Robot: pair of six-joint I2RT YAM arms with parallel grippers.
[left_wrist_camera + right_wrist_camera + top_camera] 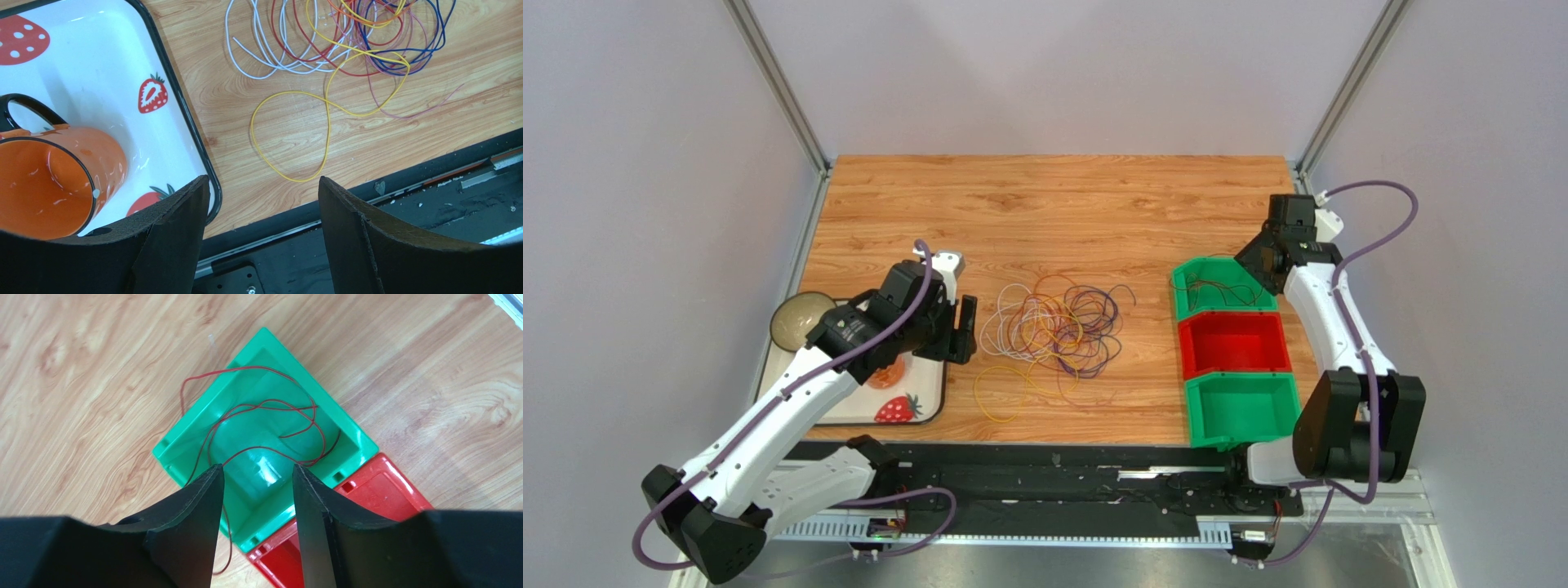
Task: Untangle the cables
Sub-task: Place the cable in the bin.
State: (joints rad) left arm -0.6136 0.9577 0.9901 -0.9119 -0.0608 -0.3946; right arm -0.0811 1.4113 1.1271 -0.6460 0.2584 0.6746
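The cables (1059, 328) lie as a tangle of thin purple, orange, yellow, white and red loops on the wooden table's middle. One yellow loop (294, 136) trails loose from the pile (344, 37) toward the near edge. A dark red cable (261, 432) lies coiled in the far green bin (202, 425), one end hanging over its rim. My right gripper (258, 474) hovers above that bin, open, nothing between its fingers. My left gripper (263, 187) is open and empty over the table's near edge, left of the pile.
A red bin (1234, 344) and a second green bin (1242, 408) sit in a row nearer than the far green bin (1220, 284). A white strawberry tray (92, 73) at left holds an orange mug (52, 177). A dark bowl (800, 319) rests beside it.
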